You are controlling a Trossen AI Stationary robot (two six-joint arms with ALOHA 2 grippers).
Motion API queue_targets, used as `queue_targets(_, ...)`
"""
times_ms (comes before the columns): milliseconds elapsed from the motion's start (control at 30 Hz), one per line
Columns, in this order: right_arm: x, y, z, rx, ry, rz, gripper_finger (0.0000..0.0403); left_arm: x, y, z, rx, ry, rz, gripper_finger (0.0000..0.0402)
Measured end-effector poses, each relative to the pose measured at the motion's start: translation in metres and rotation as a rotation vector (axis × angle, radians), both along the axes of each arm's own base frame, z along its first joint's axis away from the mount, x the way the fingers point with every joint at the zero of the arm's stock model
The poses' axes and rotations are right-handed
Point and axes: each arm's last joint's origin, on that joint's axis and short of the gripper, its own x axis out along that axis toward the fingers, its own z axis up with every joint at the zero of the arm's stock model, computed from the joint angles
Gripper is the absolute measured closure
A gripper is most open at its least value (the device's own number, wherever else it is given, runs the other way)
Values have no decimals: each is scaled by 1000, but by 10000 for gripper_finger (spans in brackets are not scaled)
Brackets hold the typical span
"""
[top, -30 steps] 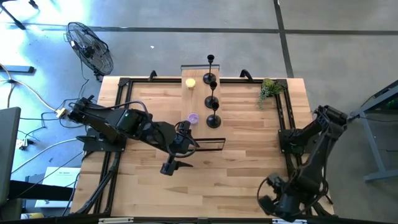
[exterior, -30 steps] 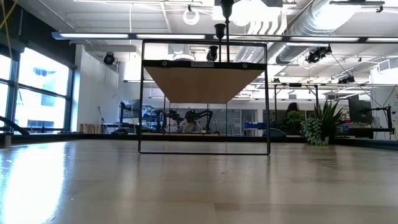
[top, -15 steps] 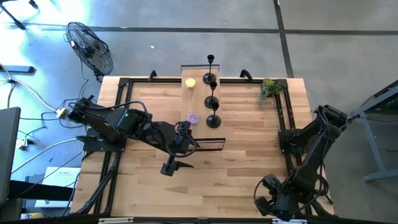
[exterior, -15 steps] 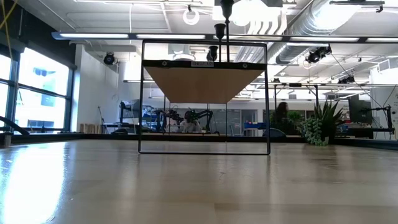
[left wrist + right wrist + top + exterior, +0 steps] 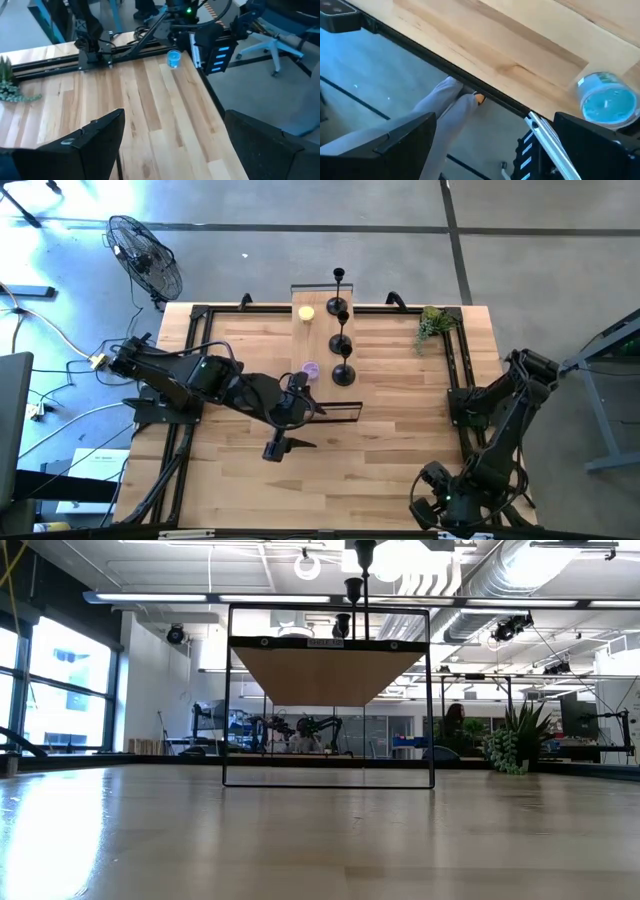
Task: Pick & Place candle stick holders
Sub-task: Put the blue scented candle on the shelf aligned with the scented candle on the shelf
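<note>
I hold the left gripper [image 5: 281,446] over the middle of the surface [image 5: 400,410]; its fingers [image 5: 80,145] stand wide apart with nothing between them. The candle stick holders [image 5: 342,345] stand in a row well ahead of those fingers, toward the far edge of the surface; one [image 5: 344,372] is nearest, another [image 5: 339,278] sits at or beyond the far edge on a raised shelf [image 5: 310,312]. A thin black frame [image 5: 338,412] stands between the fingers and that row; a small purple object [image 5: 310,369] lies just beside the nearest holder. The right gripper [image 5: 438,505] waits off the near right corner, fingers [image 5: 395,140] spread and empty, a blue-topped container [image 5: 607,101] ahead of them.

Risks, in my judgement: the holders look top-heavy on thin stems, so an off-centre closure could tip one; they stand close together, so one fall may topple its neighbour; the frame lies across the direct approach and could snag a finger; the plant sprig [image 5: 434,323], off to the side, seems clear of the path.
</note>
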Motion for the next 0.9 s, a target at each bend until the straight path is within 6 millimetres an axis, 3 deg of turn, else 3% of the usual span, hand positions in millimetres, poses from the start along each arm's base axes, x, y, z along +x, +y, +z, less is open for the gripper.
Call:
queue_targets(500,3,2,0,23,-29,-147,4,2,0,-3,40,14,-6,64)
queue_targets(900,8,12,-21,21,102,-157,15,0,0,-6,119,26,-50,64)
